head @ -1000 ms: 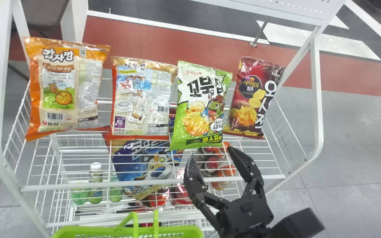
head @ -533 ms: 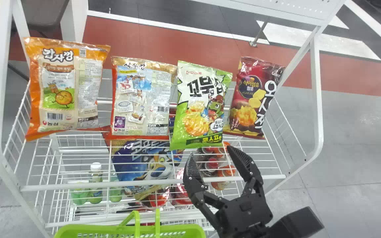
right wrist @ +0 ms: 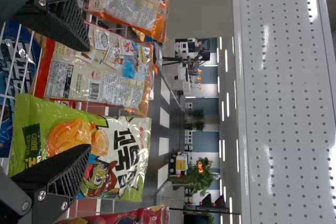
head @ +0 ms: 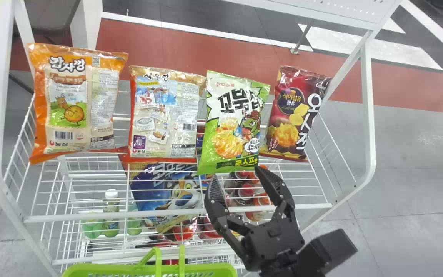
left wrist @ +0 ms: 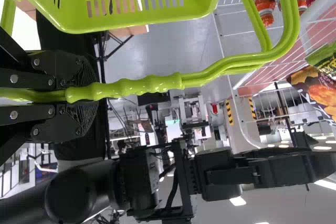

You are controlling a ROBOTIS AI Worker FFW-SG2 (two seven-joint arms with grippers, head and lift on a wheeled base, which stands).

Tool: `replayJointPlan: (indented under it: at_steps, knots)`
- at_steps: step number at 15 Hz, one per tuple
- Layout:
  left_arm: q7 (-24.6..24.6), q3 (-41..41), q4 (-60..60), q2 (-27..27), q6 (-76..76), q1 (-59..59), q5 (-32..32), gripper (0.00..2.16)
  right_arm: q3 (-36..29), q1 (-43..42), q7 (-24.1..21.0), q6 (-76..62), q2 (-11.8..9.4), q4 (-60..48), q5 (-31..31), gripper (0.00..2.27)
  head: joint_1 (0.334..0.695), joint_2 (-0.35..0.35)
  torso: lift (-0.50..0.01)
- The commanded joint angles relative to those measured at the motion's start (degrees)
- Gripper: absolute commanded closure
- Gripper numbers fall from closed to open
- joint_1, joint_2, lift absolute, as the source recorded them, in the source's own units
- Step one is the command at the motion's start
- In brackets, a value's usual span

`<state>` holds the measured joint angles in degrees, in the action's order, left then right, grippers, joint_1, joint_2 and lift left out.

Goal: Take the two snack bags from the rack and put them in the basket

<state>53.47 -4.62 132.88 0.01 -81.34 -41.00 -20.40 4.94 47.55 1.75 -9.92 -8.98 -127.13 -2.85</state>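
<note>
Grey floor (head: 410, 161) with a red band (head: 190, 48) behind a white wire rack (head: 368, 115). Right gripper (head: 235, 174) is spread wide, empty, its fingers just at the lower end of the green-and-white snack bag (head: 232, 127); can't tell if they touch. Left gripper (left wrist: 81, 97) is clamped on the bumpy lime-green plastic handle (left wrist: 157, 84) of the slotted lime-green basket (head: 148, 270), which sits at the near side of the rack. Upper tier, left of the green bag: red-and-beige bag (head: 164, 115), then orange-and-beige bag (head: 77, 104); right of it: dark red-and-brown bag (head: 292, 115). All four bags lean in a row. Blue bag (head: 167, 192) and a white-capped bottle (head: 110, 213) lower down.
</note>
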Motion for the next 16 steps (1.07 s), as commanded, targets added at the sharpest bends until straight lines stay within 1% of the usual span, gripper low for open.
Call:
replayJointPlan:
  at_steps: [1,2,6,7,10,12,14,16]
  knots:
    - [0.0,-0.5,-0.3,0.1,0.0,0.0,0.4,1.57,1.4,-5.1,-0.1,5.8,0.9,1.3,0.8,0.18,0.695,-0.350,-0.010]
    - [0.1,-0.4,-0.3,0.0,0.0,0.0,0.5,1.57,2.1,-7.0,-0.1,7.6,1.2,2.0,1.1,0.18,0.695,-0.350,-0.010]
    - [0.0,-0.4,-1.1,0.1,0.0,1.5,0.5,1.56,4.8,-15.1,-0.2,12.9,4.1,6.0,3.2,0.18,0.695,-0.350,-0.010]
    - [0.0,-0.4,-1.6,0.1,0.0,1.7,1.2,1.53,5.9,-17.8,-0.7,15.2,4.9,8.0,5.1,0.18,0.695,-0.350,-0.010]
    - [0.5,0.3,-1.8,0.1,-0.2,1.9,0.9,1.53,8.2,-24.8,-1.7,19.2,5.8,13.3,6.0,0.18,0.695,-0.350,-0.010]
    - [0.5,0.0,-1.8,0.2,0.0,2.1,1.1,1.53,8.2,-27.1,-1.7,19.6,6.9,16.0,6.0,0.18,0.695,-0.310,-0.010]
    - [0.4,-0.4,-1.9,0.3,0.0,2.1,1.2,1.53,9.0,-28.8,-1.7,19.6,7.2,17.4,6.4,0.18,0.695,-0.279,-0.010]
    - [0.4,-0.6,-1.8,0.3,0.0,2.1,1.2,1.53,9.8,-31.3,-1.8,20.3,7.4,18.7,6.4,0.18,0.695,-0.266,-0.010]
